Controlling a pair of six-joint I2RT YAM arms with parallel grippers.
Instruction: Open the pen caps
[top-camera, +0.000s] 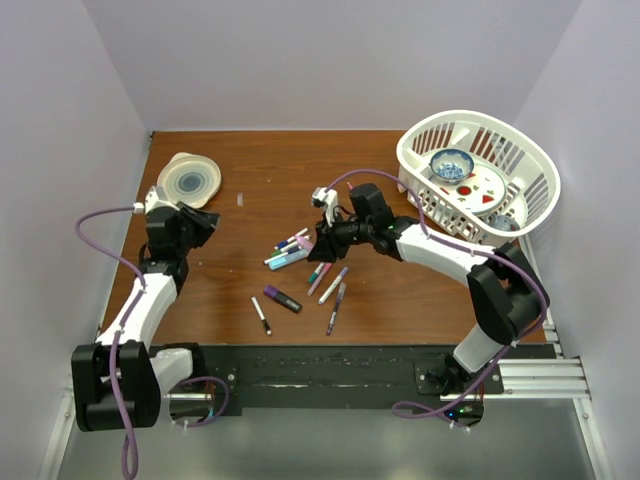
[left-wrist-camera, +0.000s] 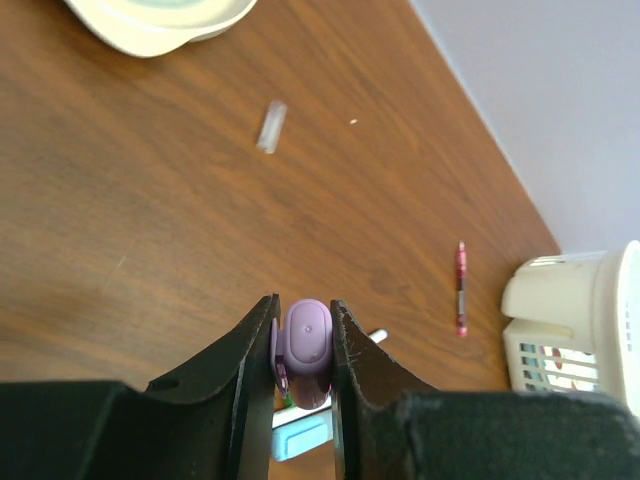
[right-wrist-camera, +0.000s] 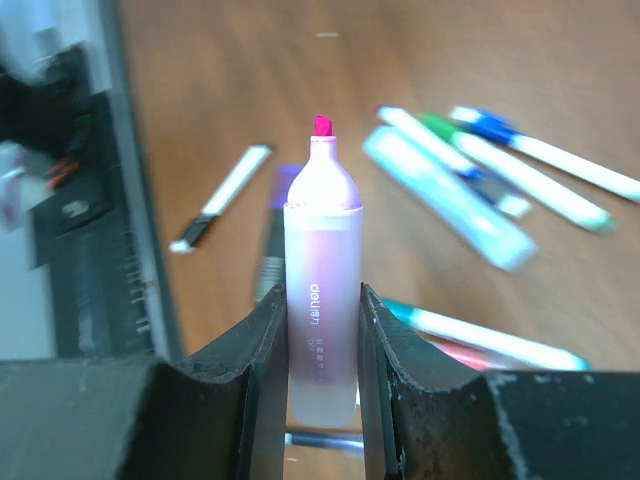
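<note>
My left gripper (left-wrist-camera: 305, 322) (top-camera: 207, 226) is shut on a lilac pen cap (left-wrist-camera: 308, 335), held end-on between the jaws above the table's left side. Over the middle of the table, my right gripper (right-wrist-camera: 322, 312) (top-camera: 322, 240) is shut on a pink-purple highlighter (right-wrist-camera: 322, 262) whose pink tip (right-wrist-camera: 322, 125) is bare. Several pens (top-camera: 292, 248) lie on the wood below and in front of it: a teal highlighter (right-wrist-camera: 445, 200), white pens with blue (right-wrist-camera: 540, 150) and green (right-wrist-camera: 510, 178) ends, a dark purple highlighter (top-camera: 282, 298) and a black-ended pen (top-camera: 261, 315).
A white basket (top-camera: 520, 150) with a blue bowl (top-camera: 451, 163) and a plate stands at the back right. A pale round lid (top-camera: 190, 180) lies at the back left, with a small clear piece (left-wrist-camera: 271, 126) near it. A red pen (left-wrist-camera: 461, 288) lies near the basket.
</note>
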